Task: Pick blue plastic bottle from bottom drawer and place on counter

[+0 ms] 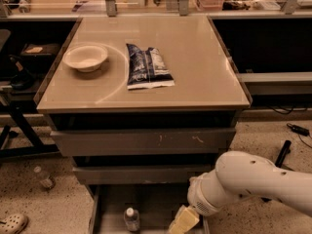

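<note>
Hovering low at 6 o'clock of the camera view: my gripper (pixel 183 222), cream-coloured, over the right part of the bottom drawer (pixel 156 204), which stands pulled open. Released or clenched: cannot tell from here. My white arm (pixel 243 182) comes in from 4 o'clock.

Blue plastic bottle (pixel 130 219): upright on the drawer's grey floor, white cap up, at 9 o'clock of the gripper, near it but apart.

Above the open drawer, two wider grey drawers (pixel 146 141), fronts scuffed, both shut.

Counter (pixel 195 57): glossy beige, fills the frame's centre toward 12 o'clock. On it a pale bowl (pixel 86 57) at 10 o'clock and a dark-blue pouch (pixel 147 67) lying flat just right of the bowl, not touching it.
</note>
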You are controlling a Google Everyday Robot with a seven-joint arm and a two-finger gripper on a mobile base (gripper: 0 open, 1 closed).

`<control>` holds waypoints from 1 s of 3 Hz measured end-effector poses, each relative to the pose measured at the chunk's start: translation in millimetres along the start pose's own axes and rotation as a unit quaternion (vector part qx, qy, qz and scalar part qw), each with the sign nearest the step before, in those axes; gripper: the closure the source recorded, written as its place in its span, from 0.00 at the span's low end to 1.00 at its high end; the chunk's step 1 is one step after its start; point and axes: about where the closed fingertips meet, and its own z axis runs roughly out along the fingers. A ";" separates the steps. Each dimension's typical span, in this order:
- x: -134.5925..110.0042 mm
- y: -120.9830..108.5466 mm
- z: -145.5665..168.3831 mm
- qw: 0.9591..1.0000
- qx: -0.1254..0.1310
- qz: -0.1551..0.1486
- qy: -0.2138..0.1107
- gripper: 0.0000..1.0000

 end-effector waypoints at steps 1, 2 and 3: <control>21.3 -23.6 47.6 0.999 -0.013 0.031 0.002 0.00; 28.1 -21.8 58.7 0.999 -0.024 0.039 0.004 0.00; 26.5 -21.2 67.5 0.999 -0.036 0.028 -0.018 0.00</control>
